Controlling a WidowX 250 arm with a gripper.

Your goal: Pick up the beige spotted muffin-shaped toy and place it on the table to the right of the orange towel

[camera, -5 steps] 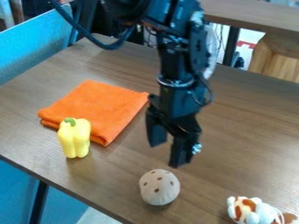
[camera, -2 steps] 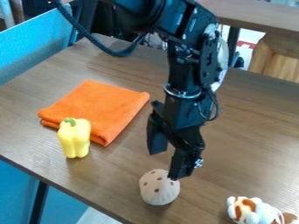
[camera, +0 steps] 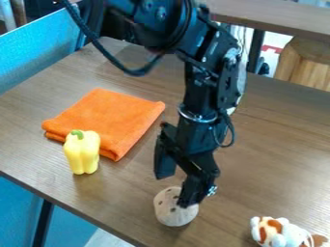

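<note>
Across the camera view we see a brown wood-grain table [camera: 261,144] set at a slant, with a blue panel [camera: 32,53] along its far left side and more blue below its near left edge. Beyond it, at the upper right, we make out a second tabletop [camera: 277,18] and a pale wooden box [camera: 303,65]. On the left of our table lies a folded orange cloth [camera: 106,118], and at its near edge stands a yellow pepper [camera: 82,157], its green stem up. A white, orange and brown plush toy [camera: 280,232] lies at the lower right. The black arm [camera: 197,91] comes down from the top, a dark cable [camera: 132,72] looping beside it. Its gripper [camera: 175,187] points down near the table's front, the two fingers clearly apart and nothing clamped between them. One finger hangs behind and to the left in our view; the other overlaps the upper right of a pale, dark-spotted ball [camera: 171,213], which sits on the table near the front edge. Whether that fingertip touches the ball or is just beside it, we cannot tell.
</note>
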